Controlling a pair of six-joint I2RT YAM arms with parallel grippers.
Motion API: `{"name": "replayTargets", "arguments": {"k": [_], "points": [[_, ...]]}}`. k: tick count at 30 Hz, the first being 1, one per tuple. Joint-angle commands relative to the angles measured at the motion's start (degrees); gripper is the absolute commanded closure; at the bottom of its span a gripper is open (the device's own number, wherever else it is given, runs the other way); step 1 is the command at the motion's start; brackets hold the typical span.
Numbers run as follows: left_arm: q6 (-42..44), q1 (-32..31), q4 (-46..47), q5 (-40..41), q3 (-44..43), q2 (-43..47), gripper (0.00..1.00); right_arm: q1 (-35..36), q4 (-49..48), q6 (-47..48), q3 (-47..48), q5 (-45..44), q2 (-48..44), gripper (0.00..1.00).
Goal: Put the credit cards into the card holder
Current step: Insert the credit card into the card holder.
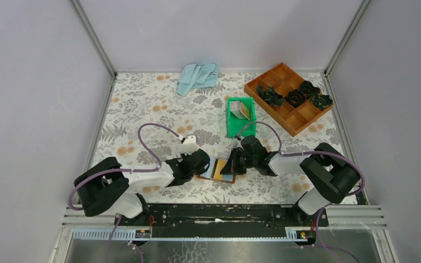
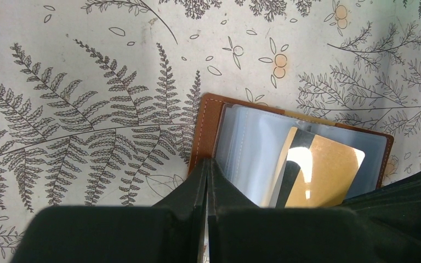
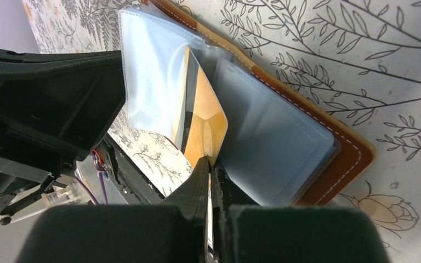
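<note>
No readable text, seemingly.

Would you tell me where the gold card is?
The gold card stands half in the open holder's sleeve, front-centre in the top view, between the left gripper and the right gripper, which pinches its corner.

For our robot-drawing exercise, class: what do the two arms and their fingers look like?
The left arm and right arm are alike: white links between bulky black joints, a purple cable looping along each. Their fingers are black wedges tapering to thin tips.
</note>
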State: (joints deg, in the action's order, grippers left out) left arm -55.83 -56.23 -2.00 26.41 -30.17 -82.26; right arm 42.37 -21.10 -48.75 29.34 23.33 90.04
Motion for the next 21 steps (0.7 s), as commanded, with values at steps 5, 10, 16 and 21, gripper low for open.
{"name": "replayTargets", "arguments": {"k": [5,10,16,21], "points": [[0.11,-0.49,-8.82,-4.00,3.19,-5.33,1.00,-0.97,2.54,-0.49,-2.62,3.75,-0.16,1.00],[0.21,-0.46,-9.05,-3.84,2.97,-5.49,1.00,-2.63,0.55,-1.57,-3.88,6.59,1.08,1.00],[0.07,-0.47,-9.15,-3.70,3.12,-5.19,1.00,-3.73,1.05,-1.38,-3.66,8.13,1.41,1.00],[0.02,-0.51,-9.12,-3.81,3.10,-5.43,1.00,-4.05,-0.25,-2.05,-3.33,10.02,3.74,1.00]]}}
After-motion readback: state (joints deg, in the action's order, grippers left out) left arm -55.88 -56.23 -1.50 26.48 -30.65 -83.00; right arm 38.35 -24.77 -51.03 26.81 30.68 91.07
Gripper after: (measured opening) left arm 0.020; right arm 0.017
